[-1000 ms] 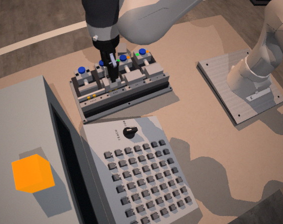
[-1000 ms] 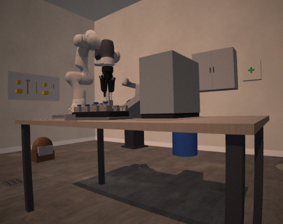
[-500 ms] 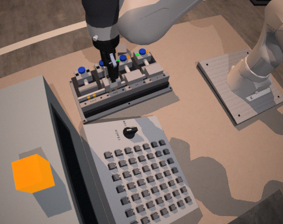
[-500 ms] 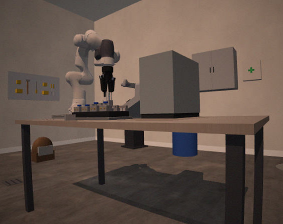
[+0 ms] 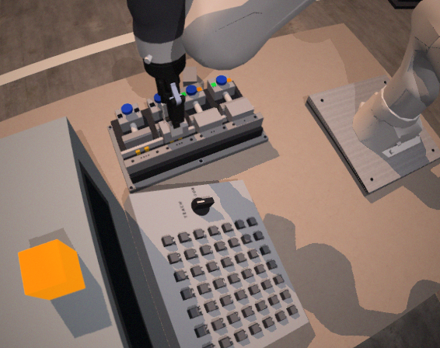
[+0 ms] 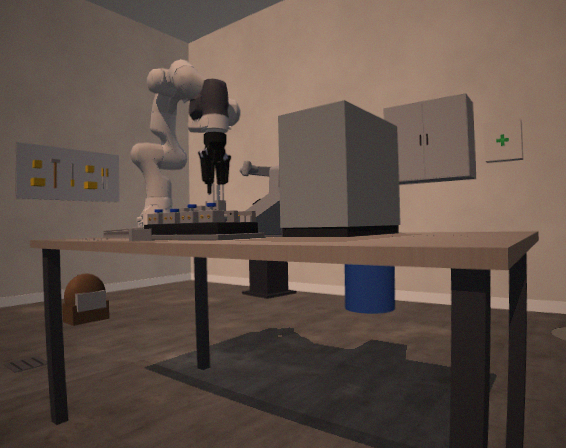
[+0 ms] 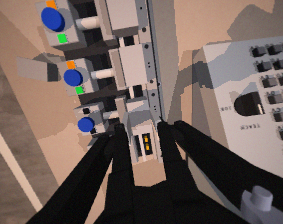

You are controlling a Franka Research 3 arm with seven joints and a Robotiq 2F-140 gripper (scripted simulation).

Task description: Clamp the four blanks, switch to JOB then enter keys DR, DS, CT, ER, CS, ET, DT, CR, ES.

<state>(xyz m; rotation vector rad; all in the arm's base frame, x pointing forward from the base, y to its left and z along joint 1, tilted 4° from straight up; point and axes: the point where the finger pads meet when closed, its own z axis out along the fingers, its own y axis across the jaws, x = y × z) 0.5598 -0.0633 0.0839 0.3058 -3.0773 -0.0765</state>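
My gripper is closed on a grey blank at the third station from the right; its exact seating is hidden by the fingers. A blank sits in the rightmost station and another blank in the one beside it; amber and green lenses are lit at both. The third valve and leftmost valve show dark lenses. The leftmost station shows yellow marks and no blank. The selector stands by JOB and TEACH. The amber lamp is lit.
The keypad is in front of the vise row, its keys dark. The large cabinet stands beside it. A grey block lies behind the valves. The arm's base plate is to the right.
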